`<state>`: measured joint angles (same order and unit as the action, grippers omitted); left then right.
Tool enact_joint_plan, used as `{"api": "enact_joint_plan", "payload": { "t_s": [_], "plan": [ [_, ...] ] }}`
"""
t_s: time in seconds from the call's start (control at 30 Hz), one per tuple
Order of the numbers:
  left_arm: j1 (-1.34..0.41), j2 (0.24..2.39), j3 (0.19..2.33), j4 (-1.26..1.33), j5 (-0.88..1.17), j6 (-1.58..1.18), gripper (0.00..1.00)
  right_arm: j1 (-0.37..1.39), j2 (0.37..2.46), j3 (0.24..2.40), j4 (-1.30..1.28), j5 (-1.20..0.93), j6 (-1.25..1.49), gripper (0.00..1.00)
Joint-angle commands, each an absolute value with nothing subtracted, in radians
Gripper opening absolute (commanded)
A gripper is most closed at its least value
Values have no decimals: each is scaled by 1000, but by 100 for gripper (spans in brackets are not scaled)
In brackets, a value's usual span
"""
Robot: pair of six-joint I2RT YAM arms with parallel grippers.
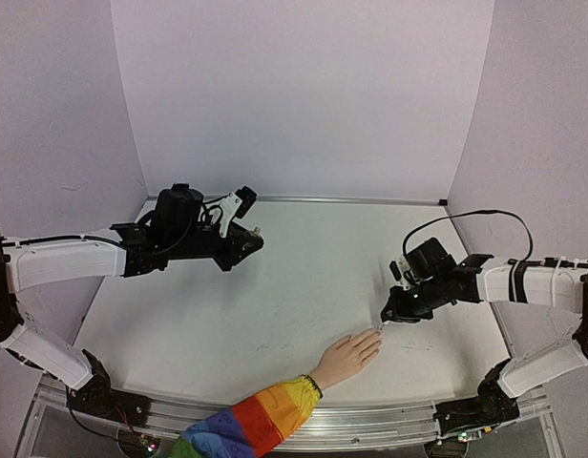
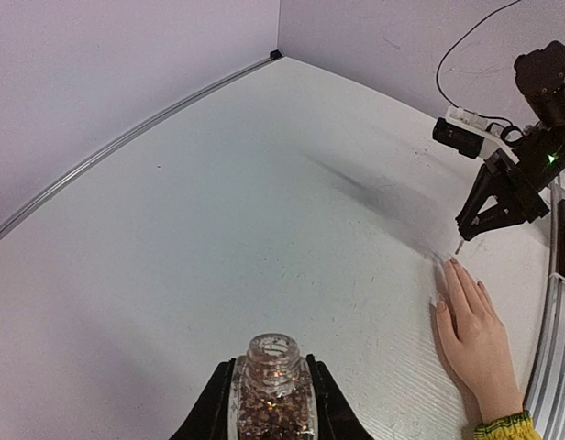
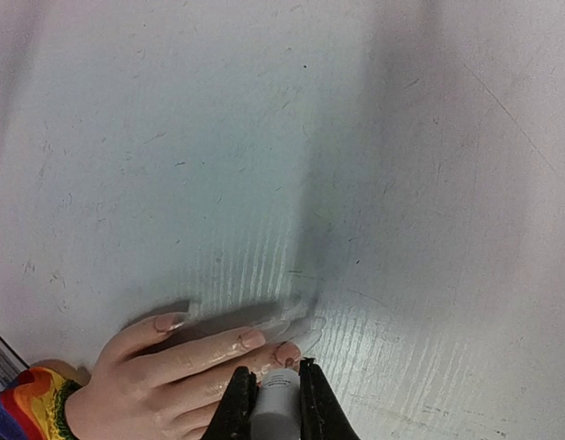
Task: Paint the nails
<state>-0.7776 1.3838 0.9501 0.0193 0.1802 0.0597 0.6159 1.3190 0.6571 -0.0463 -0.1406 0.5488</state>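
Your right gripper [image 1: 389, 313] clamps a small whitish brush handle [image 3: 277, 403] right over the pale nails [image 3: 253, 339] of the flesh-coloured hand [image 1: 346, 358], flat on the white table [image 1: 275, 305]. Your left gripper [image 1: 248, 239] grips an open clear glass glitter bottle [image 2: 271, 390], well apart.

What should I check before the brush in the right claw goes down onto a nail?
1. Hand lying flat on the table: ok.
2. Right claw shut on the brush: ok.
3. Brush tip close to the nails: ok.
4. Tip touching a nail: cannot tell.
5. Open polish bottle upright in the left claw: ok.
6. Polish loaded on the bristles: cannot tell.
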Motion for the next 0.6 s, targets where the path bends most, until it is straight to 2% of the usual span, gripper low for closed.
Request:
{"api": "enact_joint_plan", "payload": {
  "t_s": [0.0,0.57],
  "plan": [
    [-770,1383,1023,80,192,64,0,613,1322,640,-36,-131,534,0],
    [-770,1382,1020,81,196,68,0,613,1340,638,-30,-170,526,0]
  ]
}}
